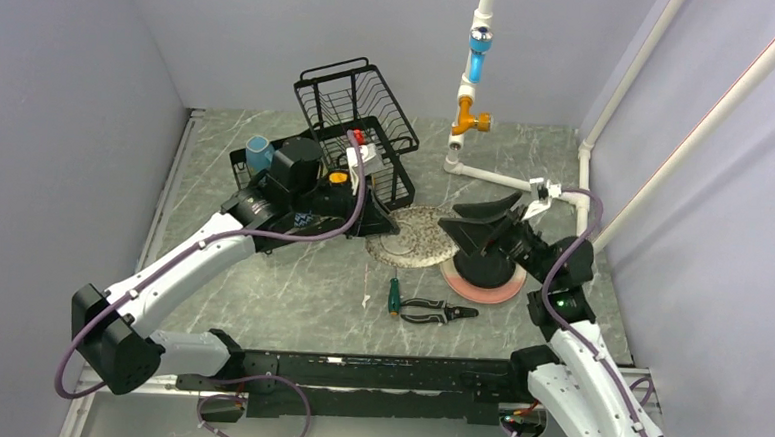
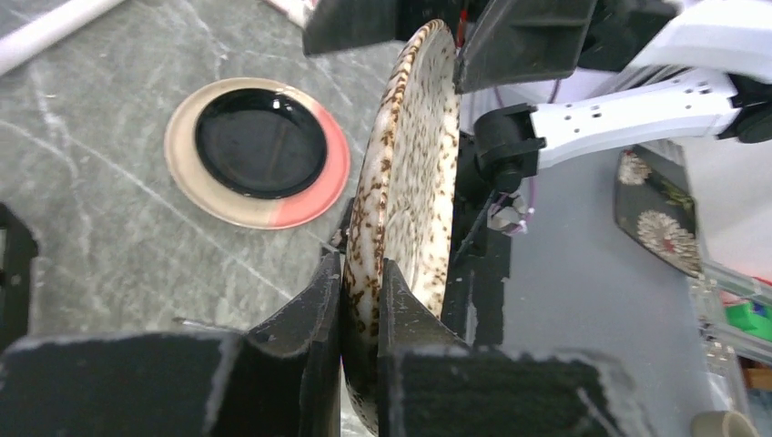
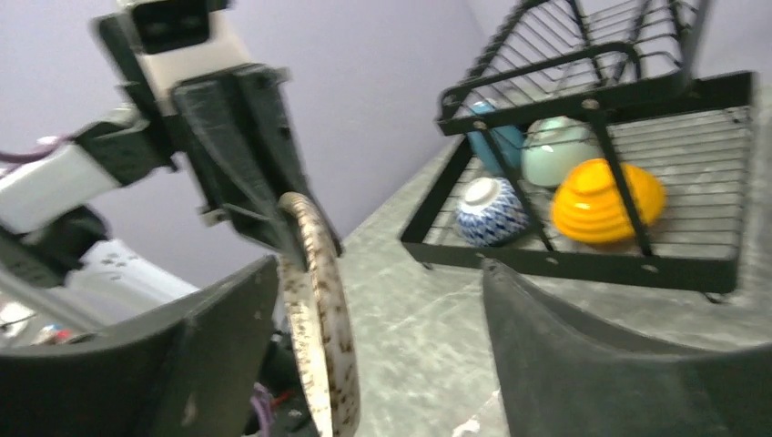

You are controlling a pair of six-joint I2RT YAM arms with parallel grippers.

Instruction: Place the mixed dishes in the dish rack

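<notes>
My left gripper (image 2: 361, 273) is shut on the rim of the speckled grey plate (image 2: 405, 182), which hangs just in front of the dish rack (image 1: 353, 127). My right gripper (image 3: 378, 282) stands open around the plate's far rim (image 3: 319, 309). The rim is close to one finger and well apart from the other. The black plate (image 2: 259, 146) lies on the pink-cream plate (image 2: 314, 202) on the table. The blue-white zigzag bowl (image 3: 492, 211), orange bowl (image 3: 596, 202) and mint-green bowl (image 3: 555, 150) sit upside down in the rack's lower tray. The mug (image 1: 259, 152) stands at the rack's left end.
A green-handled screwdriver (image 1: 394, 297) and black pliers (image 1: 434, 309) lie on the marble table in front of the plates. White pipework with an orange valve (image 1: 469, 118) rises at the back right. Grey walls close in both sides.
</notes>
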